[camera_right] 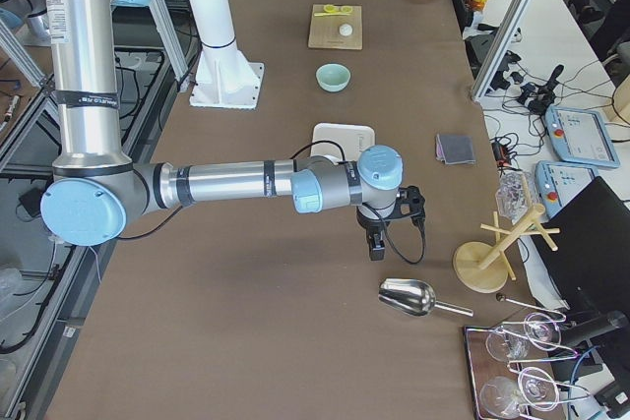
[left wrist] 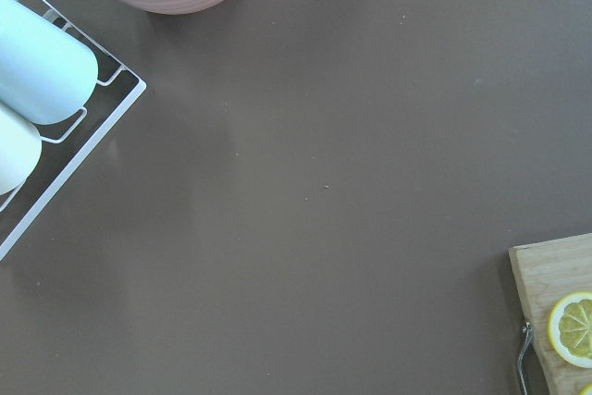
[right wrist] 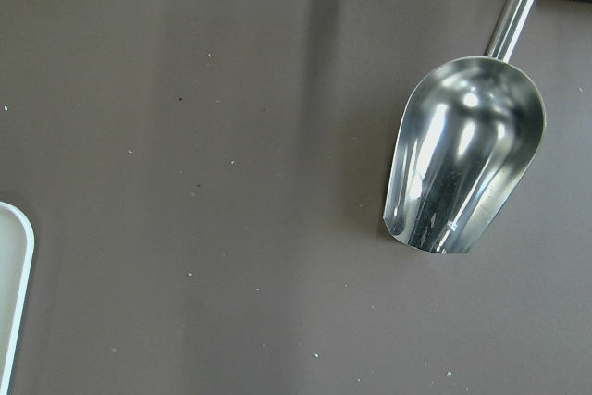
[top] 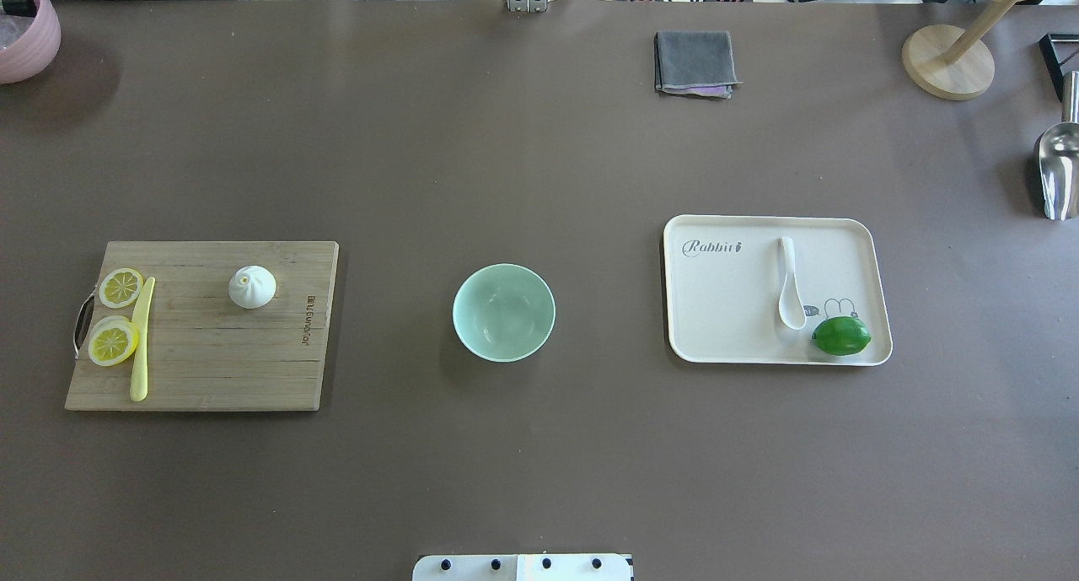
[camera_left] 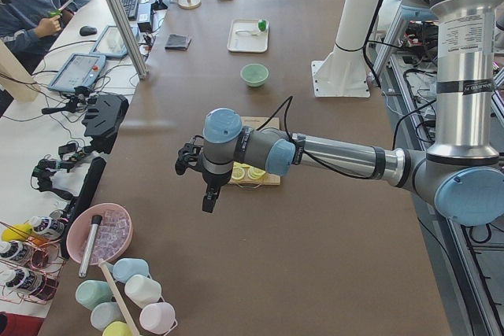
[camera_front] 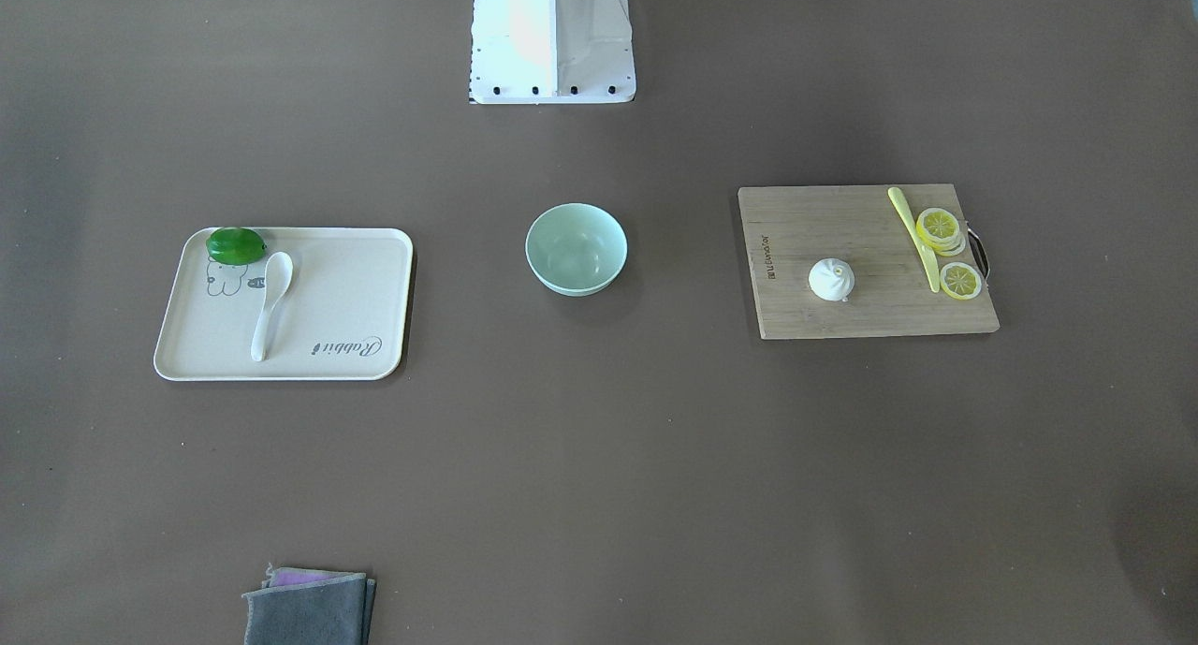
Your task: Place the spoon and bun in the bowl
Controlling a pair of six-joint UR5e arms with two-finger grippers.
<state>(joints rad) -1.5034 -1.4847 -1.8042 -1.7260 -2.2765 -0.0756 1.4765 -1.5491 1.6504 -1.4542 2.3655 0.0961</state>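
Observation:
The white spoon (top: 789,284) lies on a cream tray (top: 725,303), scoop next to a green lime. The white bun (top: 252,287) sits on a wooden cutting board (top: 211,353). The empty mint-green bowl (top: 503,312) stands between them at the table's middle. My left gripper (camera_left: 206,198) hangs over the table past the board's outer end, far from the bun. My right gripper (camera_right: 375,246) hangs past the tray, near a metal scoop. Both show only in the side views, so I cannot tell if they are open or shut.
A lime (top: 840,335) is on the tray. Lemon slices (top: 114,342) and a yellow knife (top: 141,341) lie on the board. A grey cloth (top: 693,62), a metal scoop (right wrist: 462,164), a wooden stand (top: 948,58) and a pink bowl (top: 21,24) sit at the table's edges.

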